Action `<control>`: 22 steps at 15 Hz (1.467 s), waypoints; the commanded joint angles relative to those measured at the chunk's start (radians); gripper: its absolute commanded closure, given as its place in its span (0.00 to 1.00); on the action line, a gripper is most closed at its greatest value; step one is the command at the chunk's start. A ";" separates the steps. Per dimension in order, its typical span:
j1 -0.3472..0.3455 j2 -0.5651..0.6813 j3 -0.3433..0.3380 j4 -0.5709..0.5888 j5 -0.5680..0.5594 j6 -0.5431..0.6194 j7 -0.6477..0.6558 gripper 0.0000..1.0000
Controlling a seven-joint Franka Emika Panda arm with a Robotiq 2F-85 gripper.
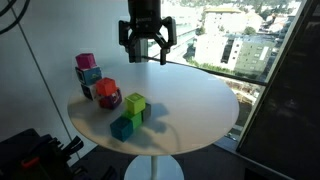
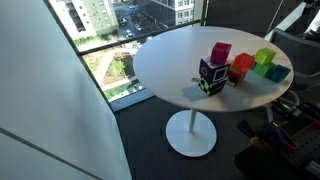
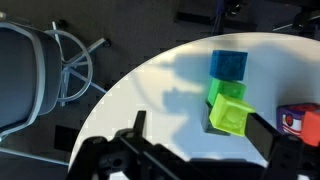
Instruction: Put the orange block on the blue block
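Note:
The orange block (image 1: 105, 88) stands on the round white table (image 1: 190, 105) among other cubes. It also shows in an exterior view (image 2: 240, 67) and at the right edge of the wrist view (image 3: 300, 122). The blue block (image 1: 122, 127) stands right beside a green block near the table's front edge, and it shows in both the exterior view (image 2: 278, 73) and the wrist view (image 3: 228, 65). My gripper (image 1: 146, 52) hangs open and empty well above the table, apart from all the blocks. In the wrist view its fingers (image 3: 200, 135) frame a yellow-green cube.
A yellow-green cube (image 1: 135, 103) sits on a darker green block (image 3: 225, 92) between the orange and blue blocks. A pink-magenta cube (image 1: 85, 62) sits on a cyan cube (image 1: 90, 75) at the table's edge. A chair (image 3: 40, 70) stands beside the table. A window (image 1: 230, 40) lies behind.

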 commanded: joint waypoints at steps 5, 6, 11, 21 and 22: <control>0.029 0.012 0.050 -0.001 0.035 0.017 0.024 0.00; 0.036 0.012 0.059 -0.004 0.041 0.019 0.029 0.00; 0.069 0.020 0.109 -0.016 0.047 0.034 0.081 0.00; 0.116 0.007 0.181 -0.068 0.106 0.109 0.226 0.00; 0.120 0.003 0.184 -0.073 0.120 0.121 0.231 0.00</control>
